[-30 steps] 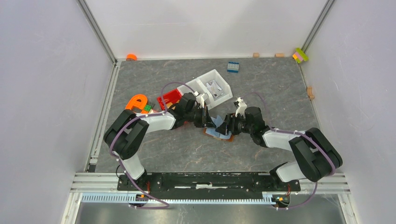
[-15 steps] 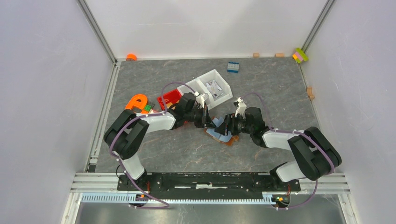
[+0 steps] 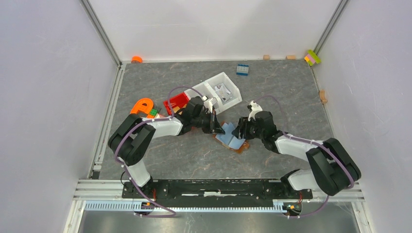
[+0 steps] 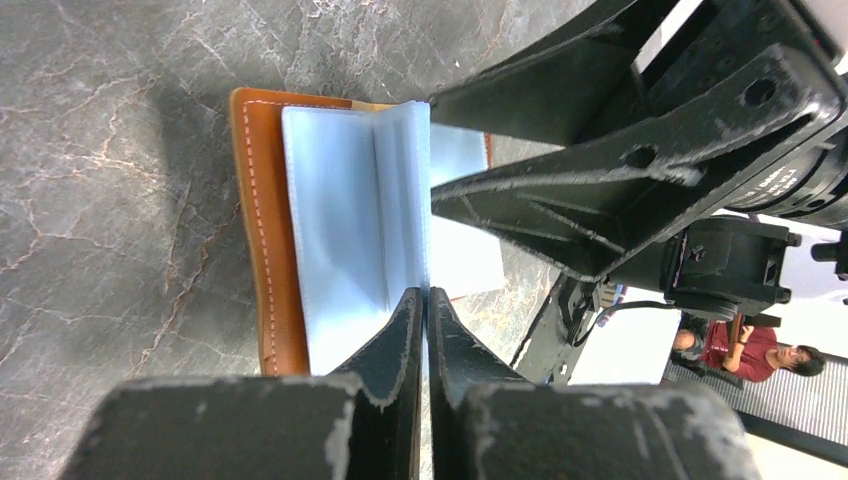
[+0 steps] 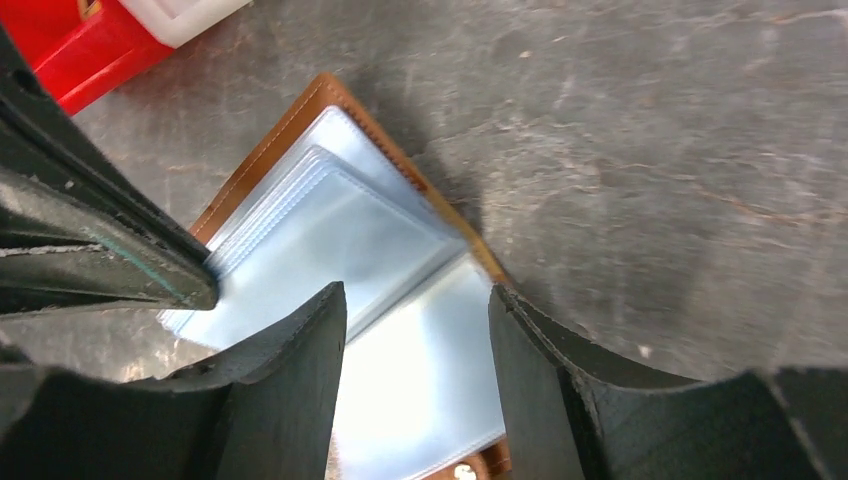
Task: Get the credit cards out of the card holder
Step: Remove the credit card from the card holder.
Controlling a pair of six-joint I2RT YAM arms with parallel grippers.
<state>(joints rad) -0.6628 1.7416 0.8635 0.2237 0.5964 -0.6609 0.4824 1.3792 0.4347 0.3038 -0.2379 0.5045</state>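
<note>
The card holder (image 3: 243, 145) lies open on the worktop (image 3: 194, 160). The left fingers (image 4: 425, 305) are clenched on one upright pale blue sleeve (image 4: 400, 200). The right fingers (image 3: 241, 130), released, straddle the holder just beside.

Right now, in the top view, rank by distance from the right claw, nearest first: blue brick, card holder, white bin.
1. card holder, directly beneath the right claw.
2. white bin, behind it, slightly left.
3. blue brick, near the back wall.

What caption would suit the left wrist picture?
Left claw pinching a pale blue sleeve of the open brown card holder.
</note>
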